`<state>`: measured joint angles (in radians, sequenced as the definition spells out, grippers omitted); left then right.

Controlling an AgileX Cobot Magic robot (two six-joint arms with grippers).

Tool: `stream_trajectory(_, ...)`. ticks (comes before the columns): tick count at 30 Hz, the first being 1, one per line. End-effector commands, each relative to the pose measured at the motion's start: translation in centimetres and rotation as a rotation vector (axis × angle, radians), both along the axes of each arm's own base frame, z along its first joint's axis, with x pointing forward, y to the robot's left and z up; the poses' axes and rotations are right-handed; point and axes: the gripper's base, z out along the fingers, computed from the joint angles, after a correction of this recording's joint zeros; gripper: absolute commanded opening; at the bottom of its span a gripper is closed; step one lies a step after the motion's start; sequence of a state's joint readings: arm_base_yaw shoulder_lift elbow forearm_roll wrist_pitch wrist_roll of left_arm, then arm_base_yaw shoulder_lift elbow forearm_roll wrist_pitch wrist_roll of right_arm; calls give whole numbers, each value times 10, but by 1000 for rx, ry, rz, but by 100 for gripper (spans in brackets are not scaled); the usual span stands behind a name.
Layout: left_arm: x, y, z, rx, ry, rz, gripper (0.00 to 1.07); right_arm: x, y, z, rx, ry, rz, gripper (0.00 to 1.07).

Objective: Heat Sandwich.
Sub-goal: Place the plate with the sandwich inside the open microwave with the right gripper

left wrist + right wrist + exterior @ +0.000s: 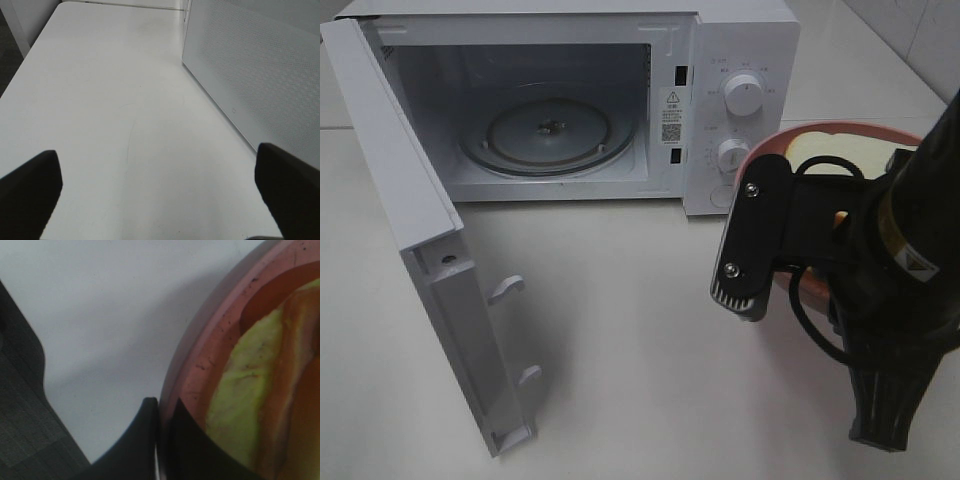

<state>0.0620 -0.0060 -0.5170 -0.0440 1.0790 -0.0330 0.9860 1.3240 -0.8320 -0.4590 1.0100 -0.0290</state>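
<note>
**Holding the plated sandwich by the rim, oven open ahead**

At the lower right of the exterior view, the right arm covers much of the pink plate (767, 150). The wrist view shows the right end effector (162, 404) pressed together on that plate's rim. The sandwich (823, 150) lies on the plate just beyond the fingertips, its green and brown layers facing them. The arm hides too much of the sandwich to tell its long axis, but the plate is lifted off the tabletop (620, 320).

The left end effector (156, 167) is spread wide and holds nothing, over bare tabletop beside the perforated door (410, 200). It is out of the exterior view, so the right arm is plainly the nearer one.

Farther back, the microwave (740, 50) stands open. Its glass turntable (548, 135) lies up and to the left of the plate, which is probably the direction the plate must travel.
</note>
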Motion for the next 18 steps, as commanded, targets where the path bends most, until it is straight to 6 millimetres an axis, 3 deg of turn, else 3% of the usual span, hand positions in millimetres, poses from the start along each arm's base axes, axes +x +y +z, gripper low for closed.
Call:
stream_trajectory(1, -2, -1, 0, -7, -26, 1, 100, 1, 0, 3, -16, -22, 65, 1)
stream_trajectory(18, -2, -1, 0, -7, -26, 1, 100, -3, 9, 0, -85, 57, 492, 3)
